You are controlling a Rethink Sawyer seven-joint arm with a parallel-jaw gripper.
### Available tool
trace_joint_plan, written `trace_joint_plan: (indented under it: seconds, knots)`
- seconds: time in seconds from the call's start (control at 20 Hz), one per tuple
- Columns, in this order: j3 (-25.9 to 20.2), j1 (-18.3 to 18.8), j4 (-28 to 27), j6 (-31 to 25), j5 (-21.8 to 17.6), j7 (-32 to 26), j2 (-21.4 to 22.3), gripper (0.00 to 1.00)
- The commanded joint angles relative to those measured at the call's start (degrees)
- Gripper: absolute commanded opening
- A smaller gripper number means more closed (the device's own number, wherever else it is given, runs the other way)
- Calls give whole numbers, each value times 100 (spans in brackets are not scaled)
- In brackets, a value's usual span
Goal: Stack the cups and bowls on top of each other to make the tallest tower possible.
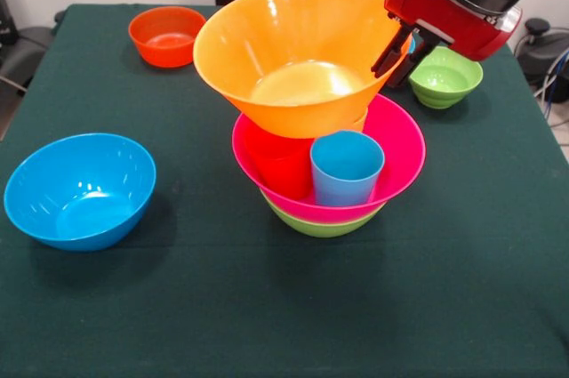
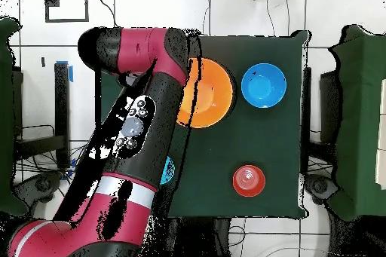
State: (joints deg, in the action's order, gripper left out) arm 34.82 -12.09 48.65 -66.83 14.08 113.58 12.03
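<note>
My gripper is shut on the right rim of the large yellow-orange bowl, which is tilted and sits on top of the tower. Under it the large pink bowl sits in a medium green bowl. The pink bowl holds the red cup, the light blue cup and a sliver of the yellow cup. A medium blue bowl stands apart at the left. In the overhead view the arm hides the gripper and covers part of the yellow-orange bowl.
A small orange bowl stands at the far left and a small green bowl at the far right, behind the gripper. The overhead view shows the blue bowl, the small orange bowl and a sliver of a small blue bowl.
</note>
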Motion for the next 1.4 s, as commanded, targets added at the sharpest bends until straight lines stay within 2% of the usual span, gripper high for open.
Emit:
trace_joint_plan:
  seconds: [0.05,0.75,1.4]
  knots:
    - [-604,-73,29,-9,-376,8,-123,0]
    - [-683,-122,117,159,-290,129,-71,0]
    - [-570,-70,-400,-67,-301,164,-287,0]
